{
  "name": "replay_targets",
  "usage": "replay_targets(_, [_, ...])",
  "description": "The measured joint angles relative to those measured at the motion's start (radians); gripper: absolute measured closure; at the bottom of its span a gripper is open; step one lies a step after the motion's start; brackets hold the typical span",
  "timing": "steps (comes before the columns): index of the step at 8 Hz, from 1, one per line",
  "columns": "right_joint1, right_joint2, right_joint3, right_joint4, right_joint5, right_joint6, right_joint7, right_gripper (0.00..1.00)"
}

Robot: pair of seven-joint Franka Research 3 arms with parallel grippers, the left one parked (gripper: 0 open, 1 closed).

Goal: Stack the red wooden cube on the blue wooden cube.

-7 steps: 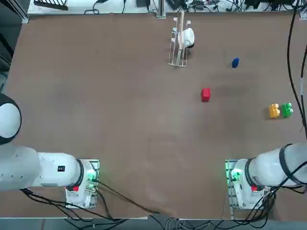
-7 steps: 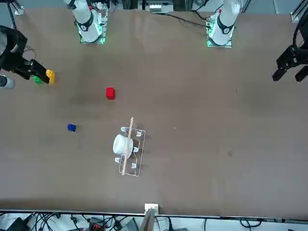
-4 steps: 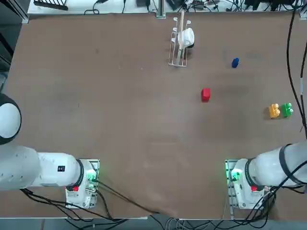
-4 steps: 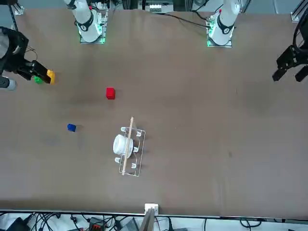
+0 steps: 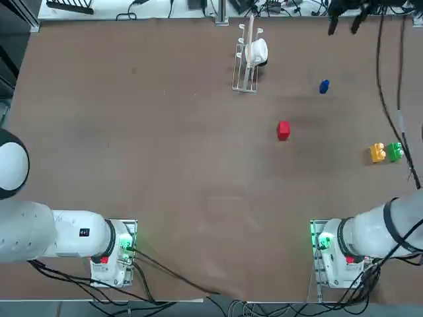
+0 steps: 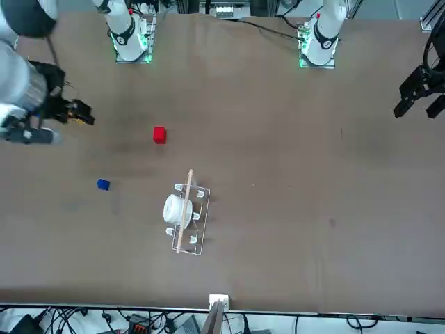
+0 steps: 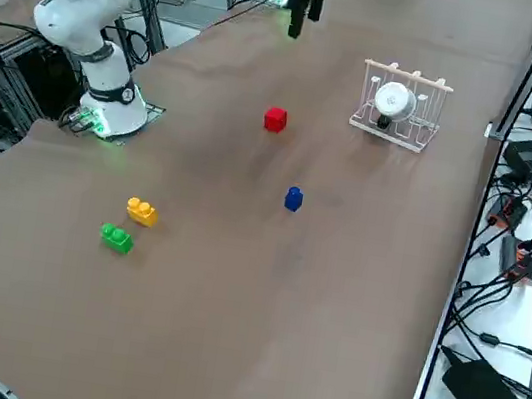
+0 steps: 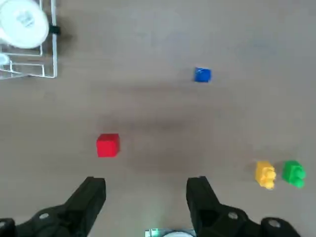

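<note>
Top view: brown table [image 5: 198,165], cables [image 5: 301,8] along its far edge. Red cube [image 5: 283,130] and blue cube [image 5: 324,86] apart on it. My right gripper [image 8: 146,205] hangs above, wide open, holding nothing.

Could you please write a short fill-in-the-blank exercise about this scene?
The cube nearer the arms' bases is ____.
The right end effector is ____, holding nothing.
Beside the yellow-orange block lies a ____ studded block.
The wire rack holds a ____ dish.

Missing words: red; open; green; white.
</note>
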Motion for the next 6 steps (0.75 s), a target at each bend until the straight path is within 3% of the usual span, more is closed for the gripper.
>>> replay_targets(3, [0.077, -0.037, 0.004, -0.355, 0.004, 0.422, 0.065, 0.00])
replay_targets(6, [0.223, -0.073, 0.008, -0.711, 0.005, 0.785, 0.239, 0.00])
